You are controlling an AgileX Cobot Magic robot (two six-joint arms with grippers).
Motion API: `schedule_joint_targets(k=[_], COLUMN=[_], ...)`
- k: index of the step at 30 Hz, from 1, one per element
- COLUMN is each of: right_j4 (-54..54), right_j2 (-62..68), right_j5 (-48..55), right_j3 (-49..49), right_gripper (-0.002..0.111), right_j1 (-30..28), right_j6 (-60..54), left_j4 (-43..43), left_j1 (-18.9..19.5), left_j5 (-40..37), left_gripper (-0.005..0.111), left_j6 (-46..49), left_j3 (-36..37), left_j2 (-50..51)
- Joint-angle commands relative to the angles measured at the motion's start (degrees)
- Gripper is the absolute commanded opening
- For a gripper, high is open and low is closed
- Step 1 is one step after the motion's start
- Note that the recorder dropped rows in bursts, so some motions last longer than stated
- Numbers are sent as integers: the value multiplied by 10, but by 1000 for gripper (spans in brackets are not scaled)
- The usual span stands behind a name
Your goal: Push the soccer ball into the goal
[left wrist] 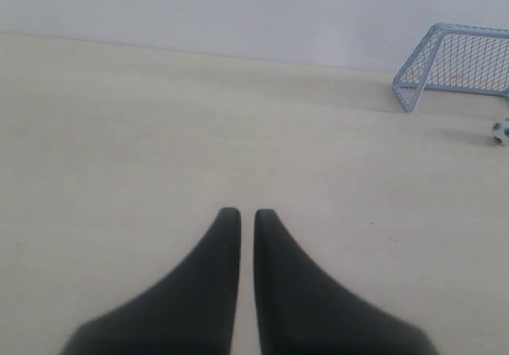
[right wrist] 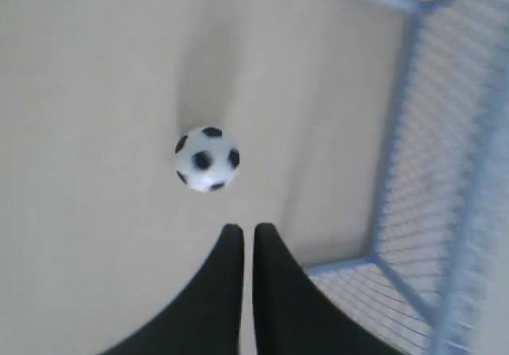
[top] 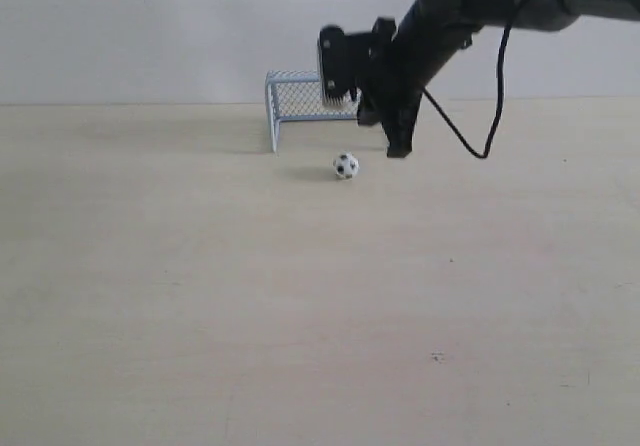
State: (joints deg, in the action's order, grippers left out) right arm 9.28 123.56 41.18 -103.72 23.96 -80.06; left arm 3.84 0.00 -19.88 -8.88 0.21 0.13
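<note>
Our right gripper (top: 398,150), jaws narrow and empty, hangs at three o'clock from the soccer ball (top: 345,166), which sits at the goal's (top: 297,97) five o'clock. Our left gripper (left wrist: 246,212) is equally narrow.

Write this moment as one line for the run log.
ball: on table, outside goal | right fingers: shut, near ball, not touching | left fingers: shut, far from ball

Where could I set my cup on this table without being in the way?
The near half of the table, in front of the soccer ball, is bare, as is the stretch left of the goal in the exterior view. It is crowded only at the goal mouth, where the right tool hangs beside the ball.
</note>
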Motion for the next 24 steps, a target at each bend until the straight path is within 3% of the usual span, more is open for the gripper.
schedule_joint_targets(k=[1,4,11,24], right_j4=[-47,-79,-73,-17], right_j2=[-35,-51,-102,-318], right_j5=[98,145,137,61], right_j3=[-1,55,222,492], right_gripper=[0,0,0,0], right_j1=[-1,-1,0,0], right_j6=[50,76,95,112], left_j4=[-3,-3,-3,-3], left_j1=[1,1,1,1], left_j5=[5,5,5,5], left_gripper=[6,6,6,6], left_j6=[-6,-6,-6,-6], left_j3=[-2,-2,-2,-2], left_j2=[-1,-1,-1,-1])
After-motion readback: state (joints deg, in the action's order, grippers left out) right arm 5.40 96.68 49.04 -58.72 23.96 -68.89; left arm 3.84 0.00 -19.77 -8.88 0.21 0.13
